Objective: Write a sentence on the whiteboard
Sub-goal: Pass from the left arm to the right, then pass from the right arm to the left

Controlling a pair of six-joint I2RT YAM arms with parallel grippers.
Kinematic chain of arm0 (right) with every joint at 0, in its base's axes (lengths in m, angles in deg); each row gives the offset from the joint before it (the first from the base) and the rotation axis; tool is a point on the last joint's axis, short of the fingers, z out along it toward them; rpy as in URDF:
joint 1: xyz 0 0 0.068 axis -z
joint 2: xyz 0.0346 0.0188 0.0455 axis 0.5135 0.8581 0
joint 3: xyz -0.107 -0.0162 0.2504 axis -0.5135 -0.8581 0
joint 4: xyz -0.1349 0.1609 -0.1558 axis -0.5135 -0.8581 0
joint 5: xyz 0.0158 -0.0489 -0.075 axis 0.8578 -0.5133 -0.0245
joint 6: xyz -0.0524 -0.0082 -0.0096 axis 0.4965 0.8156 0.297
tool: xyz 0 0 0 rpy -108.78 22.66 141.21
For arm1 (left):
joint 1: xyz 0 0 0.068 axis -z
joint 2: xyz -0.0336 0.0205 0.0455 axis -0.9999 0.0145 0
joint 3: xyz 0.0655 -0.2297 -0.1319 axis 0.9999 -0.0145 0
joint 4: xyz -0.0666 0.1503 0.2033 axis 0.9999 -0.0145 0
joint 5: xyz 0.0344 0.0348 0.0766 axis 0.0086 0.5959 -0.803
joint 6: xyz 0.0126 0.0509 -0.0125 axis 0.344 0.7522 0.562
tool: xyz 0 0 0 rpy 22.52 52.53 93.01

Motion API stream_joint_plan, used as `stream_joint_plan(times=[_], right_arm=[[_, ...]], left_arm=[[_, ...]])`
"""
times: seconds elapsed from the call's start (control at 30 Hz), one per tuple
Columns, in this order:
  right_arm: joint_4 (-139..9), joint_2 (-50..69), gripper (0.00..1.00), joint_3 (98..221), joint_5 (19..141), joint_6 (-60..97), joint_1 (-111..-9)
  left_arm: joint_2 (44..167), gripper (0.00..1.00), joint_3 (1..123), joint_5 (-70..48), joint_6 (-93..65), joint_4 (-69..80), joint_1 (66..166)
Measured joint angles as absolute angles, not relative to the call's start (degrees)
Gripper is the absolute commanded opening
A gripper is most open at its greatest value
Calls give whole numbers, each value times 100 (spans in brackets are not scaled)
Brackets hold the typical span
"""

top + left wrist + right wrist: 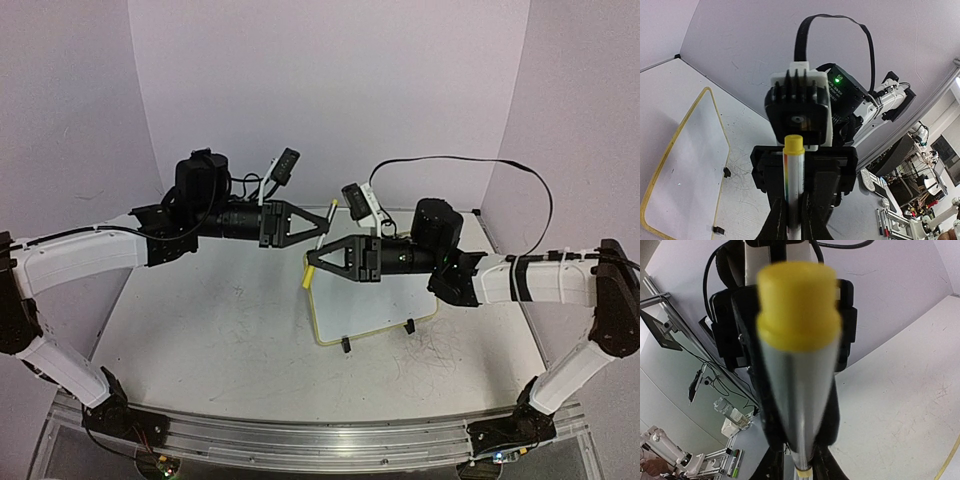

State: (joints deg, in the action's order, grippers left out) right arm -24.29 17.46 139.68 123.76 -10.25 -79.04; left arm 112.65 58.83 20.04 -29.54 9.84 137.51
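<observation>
Two arm bases sit at the near edge of the table (220, 330), and I report outward from there. Next are the two black clip feet (346, 345) of the whiteboard (375, 300), which rests on the table right of centre, close under the right arm. I judge it is placed there so that arm can reach it for writing. No writing shows on the part I can see, so the sentence is not yet begun.

Over the board's left edge the marker (793, 172) is held up in the air. It is tilted and has a yellow end at each extremity. The right gripper (318, 261) takes its lower stretch from the right side. Its fingers sit on both sides of the barrel, and I read it as still closing. Just beyond, the left gripper (316, 228) is clenched on the upper stretch, with the upper yellow end (797, 305) projecting past it.

A two-point hold suits either pulling a cap or passing the pen across, and I cannot tell which. Farthest off stands the plain wall (330, 90).
</observation>
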Motion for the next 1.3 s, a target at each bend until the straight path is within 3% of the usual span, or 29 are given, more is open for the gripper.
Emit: stream_joint_plan(times=[0.03,0.17,0.23,0.33,0.43,0.73,0.97,1.3], right_arm=[[-2421,1749,0,13970,12376,-1039,-7902],[-2381,1746,0,13973,12321,-1019,-7895],[-2379,1711,0,13962,12279,-1009,-7875],[-2388,1537,0,13873,12163,-1015,-7800],[-2391,1194,0,13720,11925,-1043,-7661],[-2311,56,0,13512,11060,-1140,-7556],[-2262,-3,0,13514,11053,-1145,-7556],[-2145,82,0,13514,11254,-1231,-7556]], left_arm=[[11267,16,5901,2009,-2951,981,13752],[11262,67,5915,1940,-2927,997,13757],[11235,79,5912,1800,-2915,986,13757],[11113,88,5868,1520,-2933,984,13755],[10946,88,5793,1366,-2950,1010,13753],[11089,71,5385,1839,-3999,2375,13824],[11602,62,5352,2294,-4633,3322,14048],[11881,37,5557,2600,-5037,3976,14335]])
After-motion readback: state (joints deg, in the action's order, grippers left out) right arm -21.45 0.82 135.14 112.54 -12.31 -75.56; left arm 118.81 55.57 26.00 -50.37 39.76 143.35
